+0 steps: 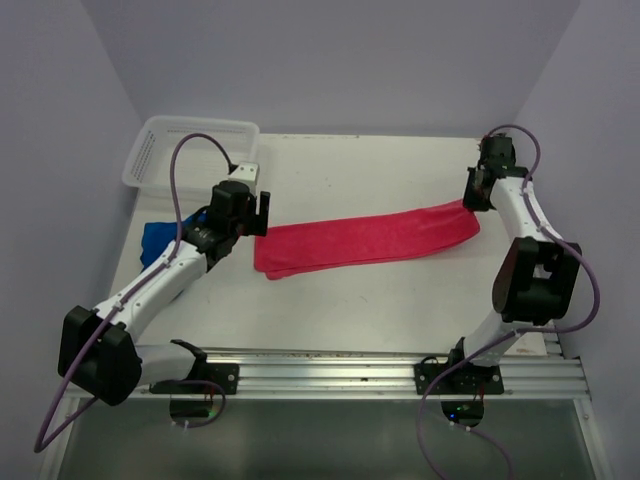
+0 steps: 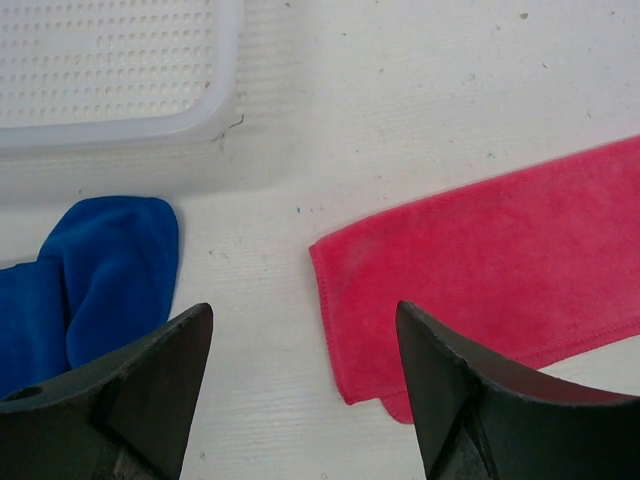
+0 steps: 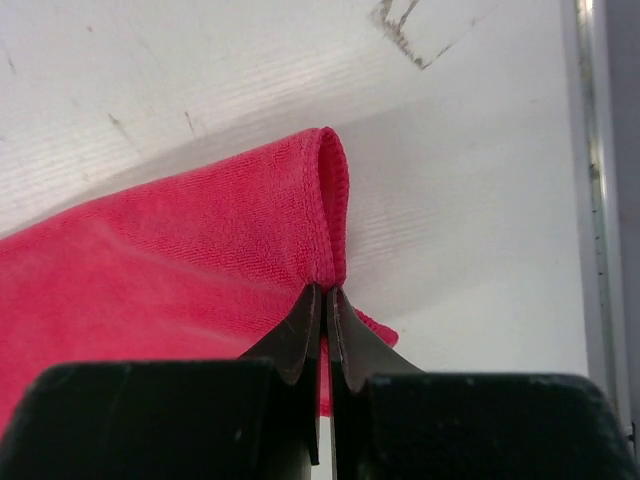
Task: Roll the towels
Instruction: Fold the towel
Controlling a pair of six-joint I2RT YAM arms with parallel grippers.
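Observation:
The pink-red towel (image 1: 365, 240) lies folded into a long strip across the middle of the table. Its right end edge (image 3: 325, 200) is pinched up between the fingers of my right gripper (image 3: 325, 290), which is shut on it; from above this gripper (image 1: 470, 192) sits at the strip's far right end. My left gripper (image 2: 300, 345) hovers open over bare table just left of the strip's left end (image 2: 480, 270), with nothing between its fingers (image 1: 262, 212). The blue towel (image 2: 95, 270) lies crumpled to the left, partly under the left arm (image 1: 158, 240).
A white mesh basket (image 1: 190, 150) stands at the back left corner, its rim (image 2: 120, 125) just beyond the blue towel. Lilac walls close in the table on three sides. A metal rail (image 1: 380, 365) runs along the near edge.

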